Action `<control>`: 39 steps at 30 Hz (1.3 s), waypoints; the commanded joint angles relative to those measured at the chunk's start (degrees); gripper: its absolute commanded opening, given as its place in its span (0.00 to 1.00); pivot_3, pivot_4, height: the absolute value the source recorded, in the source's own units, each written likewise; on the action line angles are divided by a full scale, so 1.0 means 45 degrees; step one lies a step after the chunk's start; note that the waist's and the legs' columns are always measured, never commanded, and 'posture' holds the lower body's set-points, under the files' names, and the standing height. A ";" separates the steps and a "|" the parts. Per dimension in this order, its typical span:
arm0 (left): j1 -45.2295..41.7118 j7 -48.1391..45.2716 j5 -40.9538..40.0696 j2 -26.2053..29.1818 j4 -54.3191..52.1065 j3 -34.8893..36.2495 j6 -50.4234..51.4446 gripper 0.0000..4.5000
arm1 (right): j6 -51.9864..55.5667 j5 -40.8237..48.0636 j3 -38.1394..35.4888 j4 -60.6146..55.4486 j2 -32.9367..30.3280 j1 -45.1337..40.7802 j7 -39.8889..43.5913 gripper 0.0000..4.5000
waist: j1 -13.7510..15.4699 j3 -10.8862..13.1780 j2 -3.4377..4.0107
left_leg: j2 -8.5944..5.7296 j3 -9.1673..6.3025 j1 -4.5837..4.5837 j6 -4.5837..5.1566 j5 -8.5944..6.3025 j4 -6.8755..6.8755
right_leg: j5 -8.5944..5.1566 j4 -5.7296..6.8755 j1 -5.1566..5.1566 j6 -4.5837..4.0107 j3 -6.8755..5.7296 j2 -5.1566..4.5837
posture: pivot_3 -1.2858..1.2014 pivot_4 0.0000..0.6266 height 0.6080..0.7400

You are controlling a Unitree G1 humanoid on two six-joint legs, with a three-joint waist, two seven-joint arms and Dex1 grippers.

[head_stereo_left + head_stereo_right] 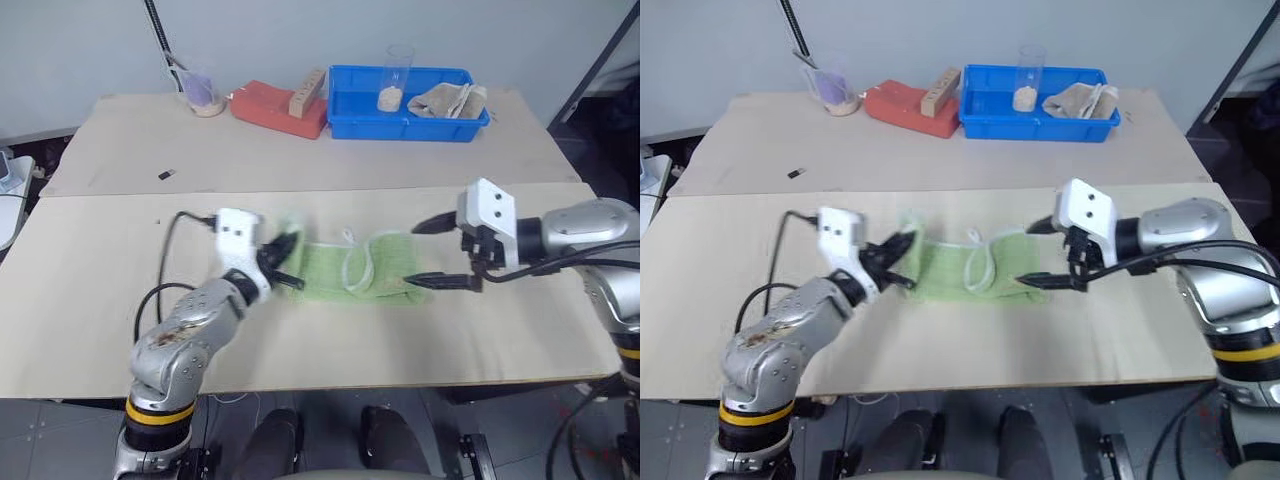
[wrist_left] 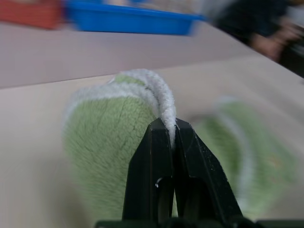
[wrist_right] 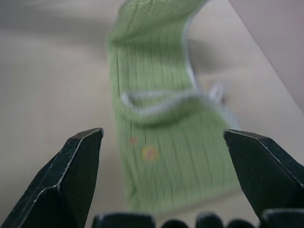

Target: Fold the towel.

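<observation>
Along the far edge of the table (image 1: pixel 100 300), from about eleven to one o'clock of the towel, stand the bystanders: a small cup (image 1: pixel 203 95) with pale contents and a tool handle rising from it, a red tray (image 1: pixel 275 108) with a wooden block (image 1: pixel 306 92) leaning on it, and a blue bin (image 1: pixel 405 105). Inside the bin a clear glass (image 1: pixel 397 78) with a beige filling stands at its middle, and a beige cloth (image 1: pixel 447 100) lies crumpled toward three o'clock of the glass. A tiny dark object (image 1: pixel 165 175) lies on the bare wood at ten o'clock of the towel. Nothing stands between the arms and the towel (image 1: pixel 355 272), which lies partly folded at the table's centre, its white edging curling across the top. At its nine o'clock end the left gripper (image 1: pixel 283 262) has its fingers pinched tight on the towel's white-stitched edge, lifted off the wood. At three o'clock the right gripper (image 1: pixel 441 254) hovers with fingers spread wide, gripping nothing, just beside the towel's end.
</observation>
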 commanded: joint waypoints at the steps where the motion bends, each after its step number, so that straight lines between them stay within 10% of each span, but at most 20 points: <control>1: -0.1034 -0.1514 0.0366 -0.0078 0.0822 -0.0943 -0.0661 0.01 | 0.0345 0.0468 -0.1166 -0.0833 -0.0612 0.0437 0.0073 1.00 | -0.0048 0.0000 0.0001 | 0.0008 -0.0001 -0.0002 0.0000 0.0000 -0.0001 | 0.0000 -0.0001 -0.0003 0.0000 -0.0003 0.0011 | 0.52 0.24 1.00; 15: -0.3296 -0.4720 0.2142 -0.1987 0.4906 -0.3238 -0.2406 0.01 | 0.1704 0.1115 -0.3102 -0.2762 -0.1245 0.2658 -0.1157 1.00 | -0.0040 0.0003 -0.0004 | 0.0012 0.0004 -0.0002 0.0013 -0.0004 0.0010 | 0.0001 -0.0002 0.0007 0.0014 0.0002 0.0013 | 0.52 0.24 1.00; 25: -0.3474 -0.5868 0.1776 -0.2285 0.4807 -0.2415 -0.2845 0.97 | 0.2050 0.1284 -0.2966 -0.2546 -0.0948 0.2226 -0.1718 1.00 | -0.0018 0.0003 -0.0005 | 0.0010 0.0002 -0.0003 0.0013 -0.0003 0.0019 | 0.0001 -0.0004 0.0013 0.0018 0.0003 0.0011 | 0.52 0.24 1.00; 27: -0.3513 -0.6330 0.1364 -0.2117 0.4343 -0.2077 -0.2696 0.99 | 0.2266 0.1310 -0.2841 -0.2384 -0.0632 0.1901 -0.2118 1.00 | -0.0039 0.0003 -0.0005 | 0.0010 0.0002 -0.0003 0.0013 -0.0003 0.0018 | 0.0001 -0.0003 0.0012 0.0018 0.0003 0.0011 | 0.52 0.24 1.00; 39: -0.1911 -1.2436 0.0833 0.5638 0.2106 0.0594 -0.4598 0.99 | 0.3006 -0.0135 -0.1007 -0.0017 0.4309 -0.0027 -0.6878 1.00 | -0.0261 0.0005 0.0008 | 0.0022 0.0003 0.0006 0.0001 0.0003 -0.0015 | -0.0002 0.0009 -0.0023 0.0006 0.0021 0.0030 | 0.52 0.24 1.00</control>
